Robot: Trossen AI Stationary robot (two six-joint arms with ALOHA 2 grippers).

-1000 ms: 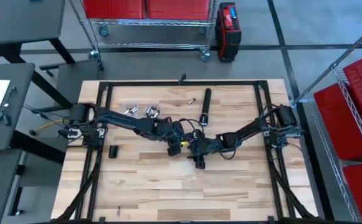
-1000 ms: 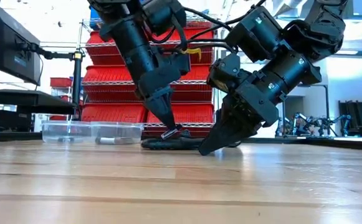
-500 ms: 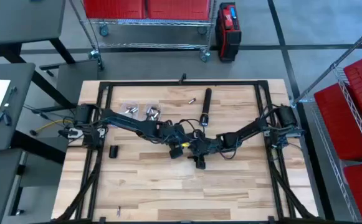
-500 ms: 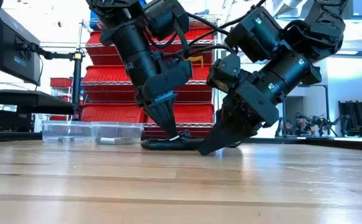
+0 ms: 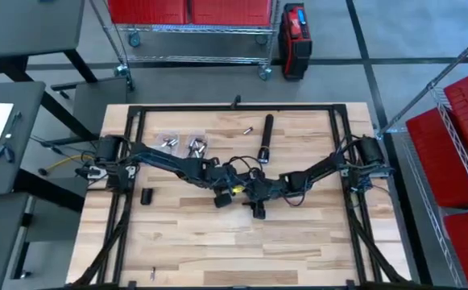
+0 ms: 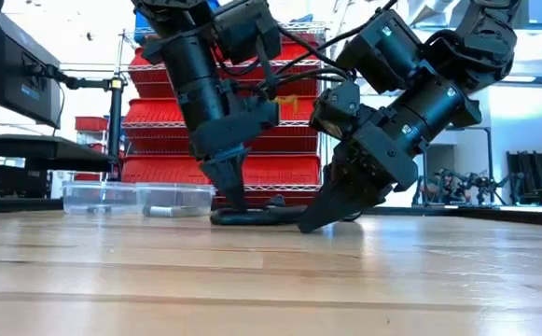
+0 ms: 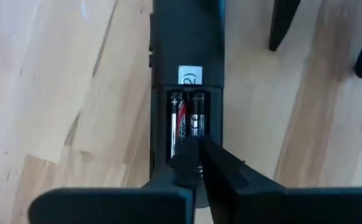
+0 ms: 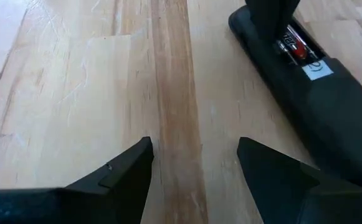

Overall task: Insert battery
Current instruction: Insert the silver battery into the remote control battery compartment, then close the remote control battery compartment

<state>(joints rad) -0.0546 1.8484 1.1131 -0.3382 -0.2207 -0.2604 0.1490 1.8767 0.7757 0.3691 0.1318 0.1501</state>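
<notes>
The wooden table (image 5: 217,242) fills most of what I see, with my two dark arms reaching in from either side and meeting near its middle. On the far half lies a long black flashlight (image 5: 266,137), and near it two clear plastic trays (image 5: 181,143) with small metal pieces inside; a small black cap (image 5: 147,196) lies near my left arm. The black remote (image 7: 187,68) lies flat on the wood between my grippers, its back cover off and its compartment facing up. Two batteries (image 7: 187,121) sit side by side in that compartment, one showing red print. My left gripper (image 7: 196,152) points down at the end of the compartment, its fingers drawn together into a narrow point that rests against the batteries' near ends; I cannot tell whether anything is pinched between them. My right gripper (image 8: 193,162) sits low over bare wood just beside the remote, its fingers spread wide with nothing between them
</notes>
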